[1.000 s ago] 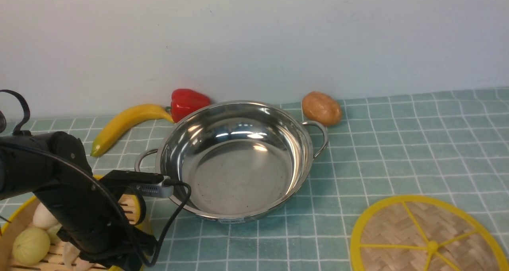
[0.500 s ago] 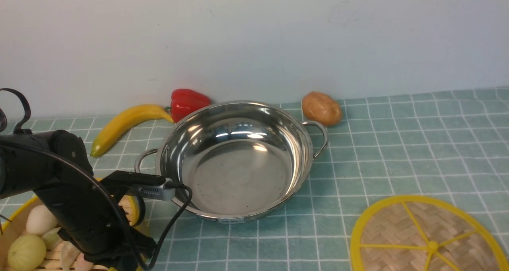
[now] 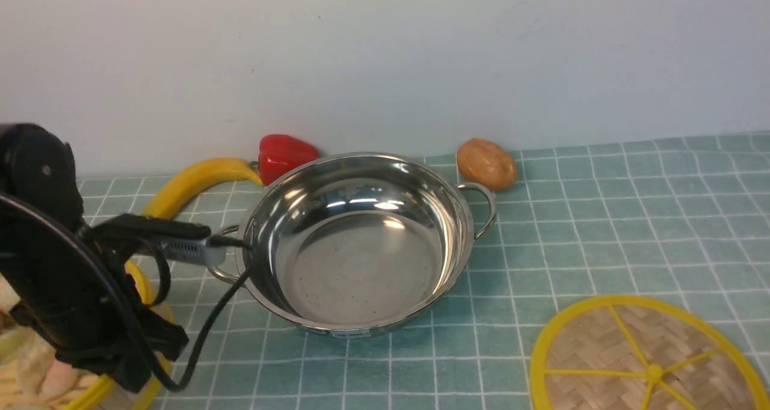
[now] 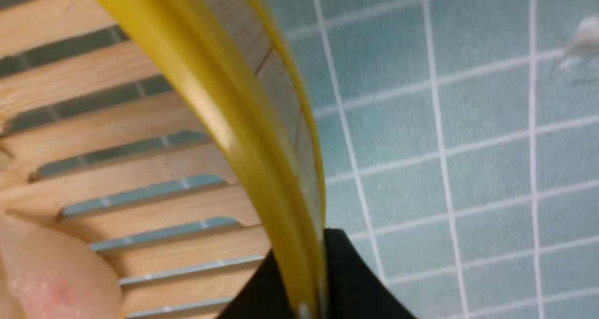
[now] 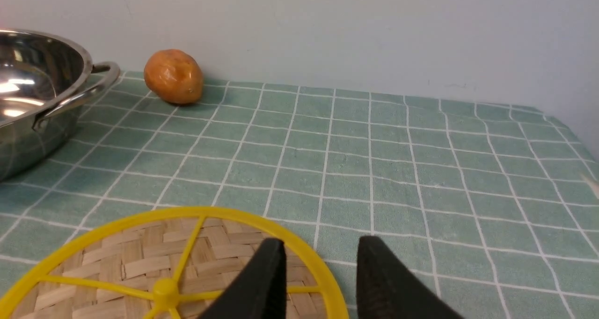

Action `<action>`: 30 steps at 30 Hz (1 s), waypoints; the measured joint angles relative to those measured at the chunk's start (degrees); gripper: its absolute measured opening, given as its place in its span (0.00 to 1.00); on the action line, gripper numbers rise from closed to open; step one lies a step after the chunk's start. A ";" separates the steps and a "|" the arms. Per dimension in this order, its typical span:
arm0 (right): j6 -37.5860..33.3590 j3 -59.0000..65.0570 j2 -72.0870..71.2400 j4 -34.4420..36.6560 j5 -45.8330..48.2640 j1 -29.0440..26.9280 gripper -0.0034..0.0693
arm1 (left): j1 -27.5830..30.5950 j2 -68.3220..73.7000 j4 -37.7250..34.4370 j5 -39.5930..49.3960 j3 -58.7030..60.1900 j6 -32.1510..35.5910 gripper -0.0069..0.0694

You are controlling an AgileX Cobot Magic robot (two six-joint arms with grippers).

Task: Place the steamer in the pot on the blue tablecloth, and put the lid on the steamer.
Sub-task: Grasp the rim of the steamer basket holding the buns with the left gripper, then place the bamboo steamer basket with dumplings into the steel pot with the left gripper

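Note:
The steamer [image 3: 36, 362] hangs at the far left, largely behind my left arm; its yellow rim [image 4: 220, 118] and slatted floor fill the left wrist view, with a pale bun in one corner. My left gripper [image 4: 304, 286] is shut on that rim. The empty steel pot [image 3: 361, 181] stands on the blue tablecloth [image 3: 601, 229] just right of the left arm. The woven lid [image 3: 643, 362] lies flat at the front right. My right gripper [image 5: 320, 281] is open, held well above the table, clear of the lid.
A banana [image 3: 180, 187], a red pepper [image 3: 283, 154] and a brown potato [image 3: 486, 163] lie along the back wall behind the pot. My left wrist's camera and cable [image 3: 180, 247] hang close to the pot's left handle.
My left gripper has shut on the steamer's rim, and the arm has risen and drawn left, carrying the steamer up with it. The right arm, pot and lid have not moved.

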 joint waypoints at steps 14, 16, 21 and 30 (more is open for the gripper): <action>0.00 0.00 0.00 0.00 0.00 0.00 0.38 | -11.57 1.56 -3.52 0.64 -17.89 10.98 0.13; 0.00 0.00 0.00 0.00 0.00 0.00 0.38 | -15.05 3.54 -3.20 0.77 -20.29 13.49 0.13; 0.00 0.00 0.00 0.00 0.00 0.00 0.38 | -24.60 11.26 -2.28 0.76 -27.73 20.90 0.13; 0.00 0.00 0.00 0.00 0.00 0.00 0.38 | -27.87 20.56 -1.46 1.02 -32.61 28.08 0.13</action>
